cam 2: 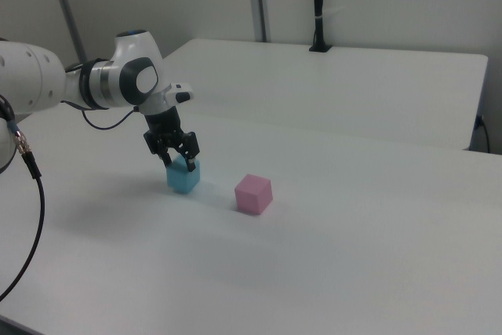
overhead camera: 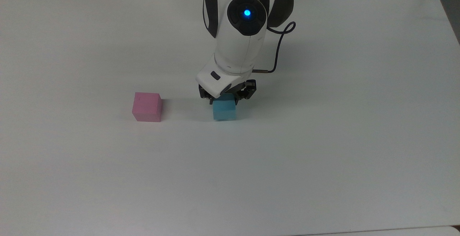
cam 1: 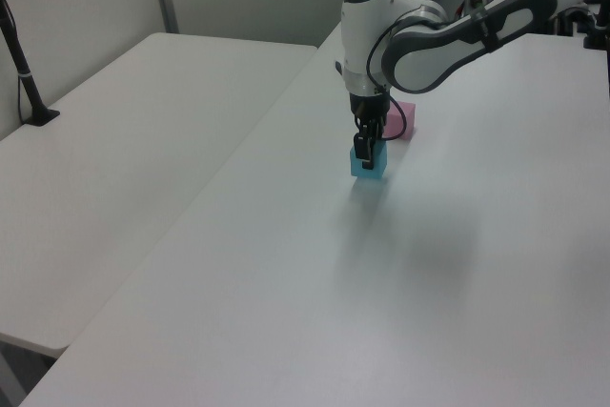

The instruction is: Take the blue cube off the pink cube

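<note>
A wide white bench carries two small matte cubes and little else; a second white table adjoins it on the left view's left, with a black post standing at its far edge. The pale pink cube rests alone on the bench surface, with open bench all around it. The light sky-blue cube sits on the bench near it, to the top view's right, the two clearly apart. The white robot arm reaches down over the blue cube, a blue light glowing on its upper joint, its black cable looping beside it. Its black pincer points straight down, its fingers set against the blue cube's upper sides, letting it go.
</note>
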### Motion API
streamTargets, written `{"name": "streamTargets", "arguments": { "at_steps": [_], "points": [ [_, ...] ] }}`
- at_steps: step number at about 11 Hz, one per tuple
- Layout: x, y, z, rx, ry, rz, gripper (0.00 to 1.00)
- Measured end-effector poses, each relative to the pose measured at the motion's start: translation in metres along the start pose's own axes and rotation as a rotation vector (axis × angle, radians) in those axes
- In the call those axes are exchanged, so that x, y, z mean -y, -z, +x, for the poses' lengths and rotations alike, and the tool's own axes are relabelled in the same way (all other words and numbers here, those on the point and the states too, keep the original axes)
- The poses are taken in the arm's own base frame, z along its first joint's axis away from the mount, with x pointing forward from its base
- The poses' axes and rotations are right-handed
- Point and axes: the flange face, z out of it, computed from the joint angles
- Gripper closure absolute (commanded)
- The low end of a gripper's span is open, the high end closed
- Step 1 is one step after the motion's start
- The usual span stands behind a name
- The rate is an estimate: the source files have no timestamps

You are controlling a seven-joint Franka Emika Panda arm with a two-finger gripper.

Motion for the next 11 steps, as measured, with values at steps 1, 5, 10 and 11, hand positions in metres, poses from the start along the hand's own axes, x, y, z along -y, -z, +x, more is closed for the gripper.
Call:
{"name": "streamTargets", "arguments": {
  "at_steps": [1,5,10,11],
  "points": [
    [-0.003,0.001,0.001,-0.003,-0.004,0.0,0.0],
    [-0.023,0.081,-0.013,-0.012,-0.032,0.002,0.0],
    [-0.072,0.201,-0.073,-0.003,-0.104,0.064,0.0],
    [-0.08,0.205,-0.075,-0.007,-0.122,0.083,0.0]
  ]
}}
